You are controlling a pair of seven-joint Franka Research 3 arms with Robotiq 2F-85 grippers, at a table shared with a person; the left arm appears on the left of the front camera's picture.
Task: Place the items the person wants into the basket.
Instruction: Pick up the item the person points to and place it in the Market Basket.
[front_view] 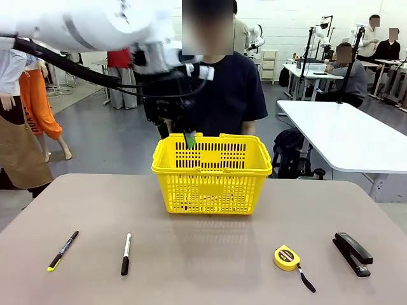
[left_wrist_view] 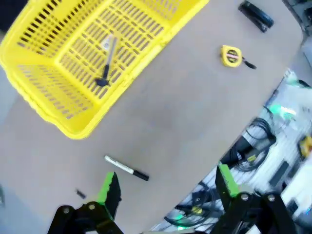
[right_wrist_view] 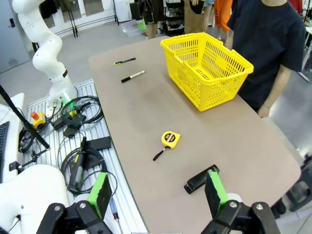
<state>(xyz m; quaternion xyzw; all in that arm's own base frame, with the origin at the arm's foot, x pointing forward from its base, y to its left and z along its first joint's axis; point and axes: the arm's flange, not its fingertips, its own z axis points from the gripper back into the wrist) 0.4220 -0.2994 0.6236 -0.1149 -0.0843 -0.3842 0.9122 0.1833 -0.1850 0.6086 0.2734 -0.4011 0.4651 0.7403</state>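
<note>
The yellow basket point(front_view: 212, 171) stands at the table's far middle, in front of the person point(front_view: 226, 95) in a navy T-shirt. My left gripper point(front_view: 177, 135) hangs open over the table on the near side of the basket, holding nothing. In the left wrist view the open left gripper point(left_wrist_view: 167, 184) looks down on the basket point(left_wrist_view: 63, 107), where a utility knife point(left_wrist_view: 107, 61) lies on the floor. The marker point(front_view: 126, 253) point(left_wrist_view: 126, 168) and the tape measure point(front_view: 287, 257) point(left_wrist_view: 231, 55) lie on the table. My right gripper point(right_wrist_view: 157, 192) is open, back off the table's edge, with the tape measure point(right_wrist_view: 170, 139) ahead of it.
A black pen with a yellow tip point(front_view: 63, 250) lies at the near left, a black stapler point(front_view: 351, 253) point(right_wrist_view: 201, 179) at the near right. Cables and gear point(right_wrist_view: 78, 141) lie beside the table's edge. A white table point(front_view: 350, 136) stands behind on the right.
</note>
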